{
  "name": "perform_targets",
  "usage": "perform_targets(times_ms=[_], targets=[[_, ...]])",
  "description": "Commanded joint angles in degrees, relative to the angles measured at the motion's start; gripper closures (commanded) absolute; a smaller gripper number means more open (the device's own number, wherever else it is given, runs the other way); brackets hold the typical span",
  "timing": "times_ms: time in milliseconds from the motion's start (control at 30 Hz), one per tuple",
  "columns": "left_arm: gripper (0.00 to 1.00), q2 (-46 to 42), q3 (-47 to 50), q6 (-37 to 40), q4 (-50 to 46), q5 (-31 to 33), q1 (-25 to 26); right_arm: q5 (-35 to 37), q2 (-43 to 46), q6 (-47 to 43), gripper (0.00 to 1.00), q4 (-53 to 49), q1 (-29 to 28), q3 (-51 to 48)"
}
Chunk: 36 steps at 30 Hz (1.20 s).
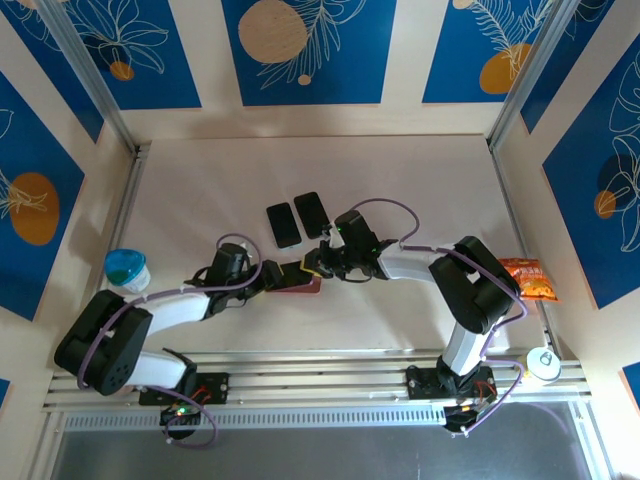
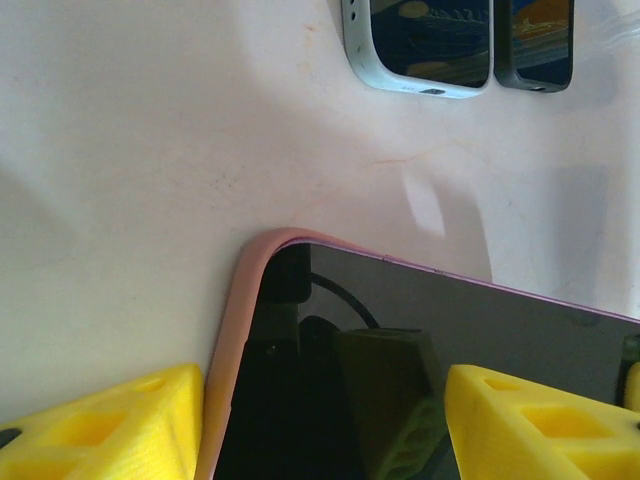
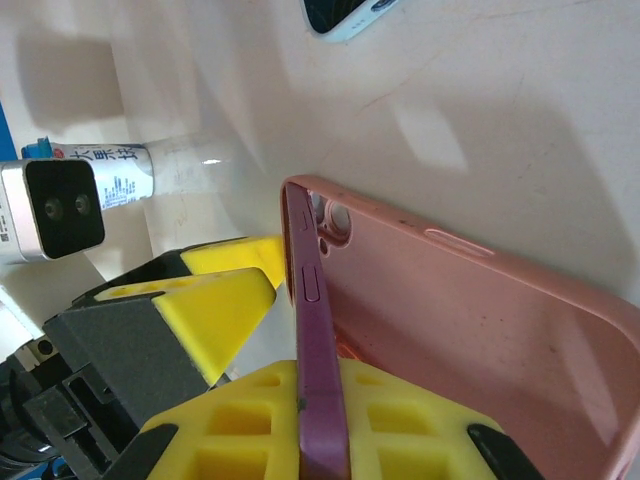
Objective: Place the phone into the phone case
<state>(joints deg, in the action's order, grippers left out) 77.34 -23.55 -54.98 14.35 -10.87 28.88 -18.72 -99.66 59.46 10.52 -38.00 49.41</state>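
The phone (image 2: 400,380) seems partly seated in the pink phone case (image 3: 480,330), at the centre of the counter (image 1: 420,180). The phone is pinched by the closed right fingers (image 3: 400,430). The left fingers (image 2: 100,425) stand half open astride one corner; a grip cannot be told. The unseated edge should be pressed in evenly.

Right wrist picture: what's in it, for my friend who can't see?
A pink phone case, tilted over the table, has a purple phone at its edge, pinched by the right gripper. The left gripper is beside it; another phone's corner shows at the top.
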Motion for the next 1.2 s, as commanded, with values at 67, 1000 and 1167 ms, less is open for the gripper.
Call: perform_targets(times_ms=[67, 1000, 1167], targets=[[0.36, -1.9, 1.2, -1.8, 0.8, -4.6, 2.6, 0.9, -2.0, -1.6, 1.0, -8.5, -0.1, -0.8], [0.35, -2.2, -0.7, -1.0, 4.4, -0.6, 2.4, 5.1, -6.8, -11.1, 0.55, -33.3, -0.1, 16.1], [0.34, -2.0, -0.8, -0.2, 5.7, -0.4, 2.2, 6.2, -9.4, -10.8, 0.41, -40.1, -0.2, 22.1]])
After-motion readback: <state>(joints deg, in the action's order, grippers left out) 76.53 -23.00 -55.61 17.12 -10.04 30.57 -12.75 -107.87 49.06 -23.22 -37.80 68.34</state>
